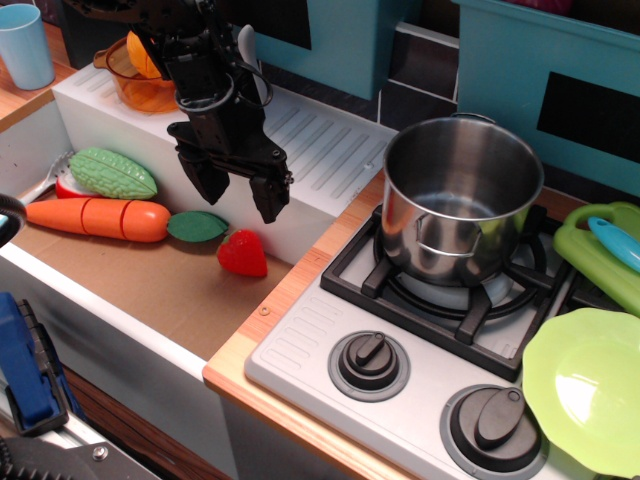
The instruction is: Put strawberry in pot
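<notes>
Okay, I've got the black two-fingered gripper (238, 190) hanging over the sink basin on the left side of the counter, jaws spread apart and holding nothing. Just beneath and a touch to the right sits the small glossy red plastic strawberry (243, 253), lying on the brown sink floor close against the white inner wall. It is free, not touched by either finger. I'd say the fingers are spread like that to straddle it on the way down.

Beside it, toward the left edge, lies the long orange toy carrot (97, 217) with its flat green leaf (197, 226) pointing at the strawberry. Near, but apart, so I should have room. Behind the carrot rests the bumpy green-topped red-and-white piece (105, 176).

The tall shiny stainless-steel pot (462, 200) stands upright and empty on the black burner grate (440, 290), over toward the right side, well apart from the sink. Its mouth is open and unobstructed, ready for a drop from above.

My read: grasp not yet made. The wall next to the strawberry could crowd one finger.
</notes>
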### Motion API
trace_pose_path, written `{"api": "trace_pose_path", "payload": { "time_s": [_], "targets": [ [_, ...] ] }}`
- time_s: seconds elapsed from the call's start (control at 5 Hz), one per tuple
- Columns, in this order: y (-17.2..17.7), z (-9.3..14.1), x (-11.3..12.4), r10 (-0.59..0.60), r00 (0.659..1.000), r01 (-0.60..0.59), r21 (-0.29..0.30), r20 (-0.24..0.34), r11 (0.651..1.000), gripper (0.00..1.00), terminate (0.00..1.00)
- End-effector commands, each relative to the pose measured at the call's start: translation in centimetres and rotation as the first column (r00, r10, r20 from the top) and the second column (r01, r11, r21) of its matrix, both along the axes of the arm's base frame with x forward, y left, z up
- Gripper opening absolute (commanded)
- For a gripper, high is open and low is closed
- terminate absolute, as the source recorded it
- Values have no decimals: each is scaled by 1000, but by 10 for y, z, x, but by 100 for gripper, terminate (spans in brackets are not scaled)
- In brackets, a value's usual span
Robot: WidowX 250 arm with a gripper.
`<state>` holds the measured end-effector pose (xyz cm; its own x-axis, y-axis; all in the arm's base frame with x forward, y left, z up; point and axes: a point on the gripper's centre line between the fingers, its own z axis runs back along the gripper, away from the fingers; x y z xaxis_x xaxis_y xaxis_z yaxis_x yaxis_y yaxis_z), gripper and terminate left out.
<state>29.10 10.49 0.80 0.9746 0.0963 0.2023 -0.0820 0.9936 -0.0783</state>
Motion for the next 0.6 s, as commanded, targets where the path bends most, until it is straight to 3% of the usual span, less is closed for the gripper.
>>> {"api": "trace_pose_path", "payload": {
  "time_s": [0.0,0.4],
  "targets": [
    [0,0,0,0,1000,0,0,0,1000,100,0],
    [5,-18,-1,28,999,-31,86,36,996,100,0]
  ]
}}
